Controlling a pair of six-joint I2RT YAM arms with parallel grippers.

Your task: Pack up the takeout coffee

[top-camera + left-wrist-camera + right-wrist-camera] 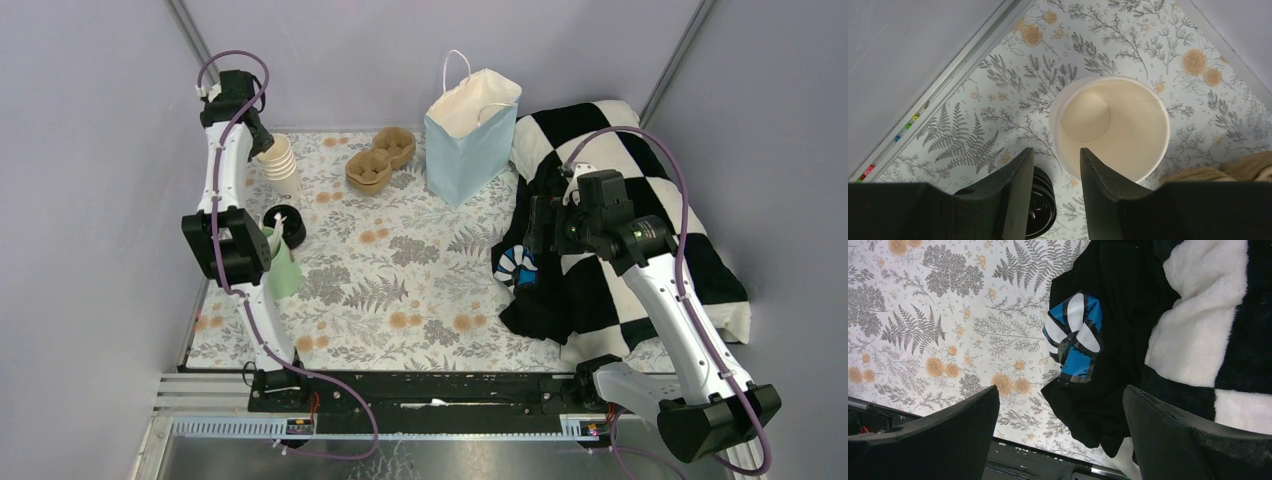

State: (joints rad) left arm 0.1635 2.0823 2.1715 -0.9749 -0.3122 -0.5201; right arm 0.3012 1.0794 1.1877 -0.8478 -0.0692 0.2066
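No white cup with a black lid shows in any view. My left gripper (264,141) hovers over the stack of lidless cream paper cups (279,161) at the far left. In the left wrist view its jaws (1055,152) stand apart astride the near rim of the top cream cup (1110,125), one finger over the inside and one outside, not touching. A stack of black lids (1042,205) lies just beside it. My right gripper (535,243) is wide open and empty above the edge of the checkered blanket (1198,335).
A blue paper bag (470,130) stands open at the back centre. A brown pulp cup carrier (381,158) lies left of it. A mint-green cup with white sticks (283,268) stands near the left arm. A blue-and-white striped item (1074,335) lies on the blanket's black edge.
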